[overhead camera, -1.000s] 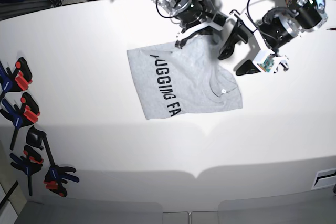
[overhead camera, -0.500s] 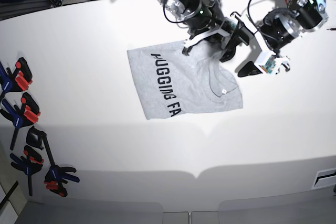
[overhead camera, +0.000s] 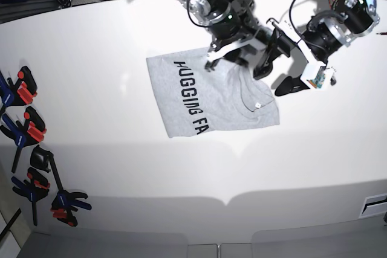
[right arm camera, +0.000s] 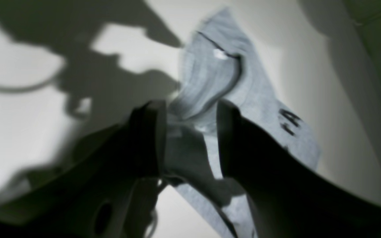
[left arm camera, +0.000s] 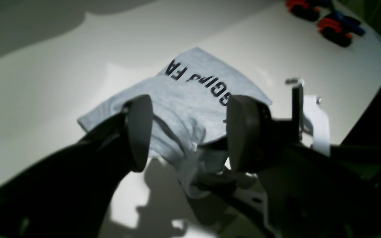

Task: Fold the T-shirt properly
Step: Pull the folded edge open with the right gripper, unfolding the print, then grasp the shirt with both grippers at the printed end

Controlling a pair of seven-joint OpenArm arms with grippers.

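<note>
The T-shirt lies folded near the middle of the white worktop, a grey block with black lettering running along its nine-o'clock side and a small white neck tag toward its four-o'clock corner. Far over at nine o'clock on the worktop sits a cluster of black, blue and orange clamps, well apart from the cloth.

At the shirt's twelve-o'clock edge the right pincer reaches in. In the right wrist view its two dark fingers stand apart with a ridge of grey fabric rising between them; I cannot tell whether the fabric is pinched or merely lying in the gap, as that view is blurred.

Further toward three o'clock, the left pincer hangs just past the shirt's two-o'clock corner. Its rounded pads are spread wide and nothing sits between them; through the gap the left wrist view shows the lettered fabric on the worktop beyond, and the clamps in the far corner.
</note>
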